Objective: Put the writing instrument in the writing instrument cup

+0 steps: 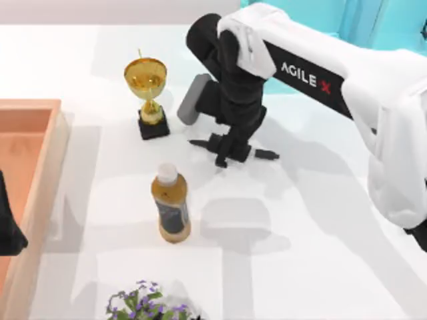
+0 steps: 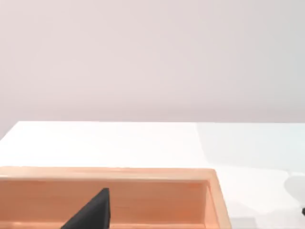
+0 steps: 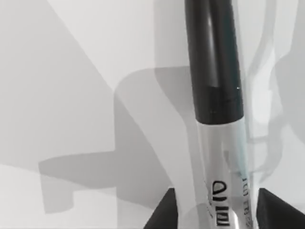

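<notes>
- Marker pen is held up above the table, between the right gripper fingertips, already clenched.
- Carry it level to the cup.
- Left arm parked over the wooden tray.

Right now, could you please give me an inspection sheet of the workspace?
Surface: white table, shadows only.
Job's things: marker pen held above the table by the right gripper.
Clutter: gold trophy, bottle, flowers, wooden box at the left.
Grippers: right gripper closed on the pen; left gripper parked over the box.
Cables: nothing seen.
Surroundings: pale wall.
</notes>
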You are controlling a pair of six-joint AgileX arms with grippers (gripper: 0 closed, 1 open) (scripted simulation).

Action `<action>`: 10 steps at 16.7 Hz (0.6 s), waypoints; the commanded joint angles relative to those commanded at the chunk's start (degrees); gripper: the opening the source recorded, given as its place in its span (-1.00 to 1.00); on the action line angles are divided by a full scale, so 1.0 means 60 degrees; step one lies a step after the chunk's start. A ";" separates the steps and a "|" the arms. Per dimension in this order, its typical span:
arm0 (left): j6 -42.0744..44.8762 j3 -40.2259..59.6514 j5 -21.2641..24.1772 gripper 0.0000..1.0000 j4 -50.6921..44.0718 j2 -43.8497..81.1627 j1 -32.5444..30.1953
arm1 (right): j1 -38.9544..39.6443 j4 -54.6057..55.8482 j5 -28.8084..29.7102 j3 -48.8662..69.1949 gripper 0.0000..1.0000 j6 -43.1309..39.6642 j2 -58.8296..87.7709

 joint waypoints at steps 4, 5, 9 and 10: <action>0.0000 0.0000 0.0000 1.00 0.0000 0.0000 0.0000 | 0.0128 -0.0335 -0.0376 -0.0216 -1.00 0.0334 -0.0740; 0.0000 0.0000 0.0000 1.00 0.0000 0.0000 0.0000 | 0.0145 -0.0398 -0.0396 -0.0323 -1.00 0.0381 -0.0809; 0.0000 0.0000 0.0000 1.00 0.0000 0.0000 0.0000 | 0.0252 -0.0919 -0.0512 -0.1365 -1.00 0.0804 -0.1764; 0.0000 0.0000 0.0000 1.00 0.0000 0.0000 0.0000 | 0.0314 -0.1048 -0.0523 -0.1632 -1.00 0.0947 -0.2188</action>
